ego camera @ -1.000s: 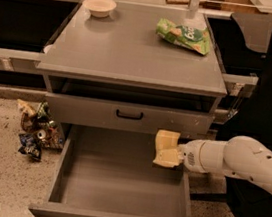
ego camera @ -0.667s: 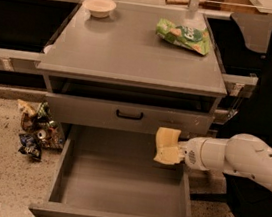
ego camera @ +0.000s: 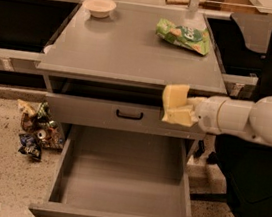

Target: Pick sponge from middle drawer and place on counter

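Observation:
The middle drawer (ego camera: 121, 176) is pulled wide open and its flat grey floor is bare. My gripper (ego camera: 169, 105) reaches in from the right on a white arm. It hangs above the drawer's right side, in front of the counter's front right edge. It is shut on a pale yellow soft pad, the sponge (ego camera: 175, 97), which blends with the cream fingers. The counter (ego camera: 129, 51) is the broad grey top just behind and above the gripper.
A cream bowl (ego camera: 98, 7) stands at the counter's back left and a green snack bag (ego camera: 183, 35) at its back right. The upper drawer front (ego camera: 124, 116) is shut below the counter. Crumpled wrappers (ego camera: 36, 129) lie on the floor at left. A black chair (ego camera: 264, 169) stands at right.
My gripper has risen with the sponge from just above the open drawer's right wall to the height of the counter's front edge. The drawer has not moved.

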Controlling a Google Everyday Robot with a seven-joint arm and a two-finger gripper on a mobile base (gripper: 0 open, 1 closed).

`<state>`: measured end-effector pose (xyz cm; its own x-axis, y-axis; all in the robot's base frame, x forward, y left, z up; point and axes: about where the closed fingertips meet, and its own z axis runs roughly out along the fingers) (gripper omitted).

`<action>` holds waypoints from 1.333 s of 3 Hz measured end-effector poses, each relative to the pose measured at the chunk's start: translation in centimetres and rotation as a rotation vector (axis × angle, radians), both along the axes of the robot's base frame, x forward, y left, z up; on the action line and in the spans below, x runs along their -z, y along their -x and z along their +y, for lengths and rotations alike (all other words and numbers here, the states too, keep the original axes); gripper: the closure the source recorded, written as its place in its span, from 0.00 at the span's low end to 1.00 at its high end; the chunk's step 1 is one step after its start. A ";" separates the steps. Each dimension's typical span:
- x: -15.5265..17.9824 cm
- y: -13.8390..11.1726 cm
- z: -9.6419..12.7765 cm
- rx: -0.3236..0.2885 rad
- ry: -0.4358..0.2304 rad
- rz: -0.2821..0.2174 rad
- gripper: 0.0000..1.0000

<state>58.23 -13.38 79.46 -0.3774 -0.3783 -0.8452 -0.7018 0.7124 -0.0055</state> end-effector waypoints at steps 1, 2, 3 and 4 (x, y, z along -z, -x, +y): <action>-5.7 -1.7 0.8 -0.067 0.043 -0.145 1.00; -6.2 -2.0 0.6 -0.069 0.049 -0.163 1.00; -6.7 -2.5 1.3 -0.084 0.041 -0.176 1.00; -8.7 -5.2 3.6 -0.177 0.047 -0.254 1.00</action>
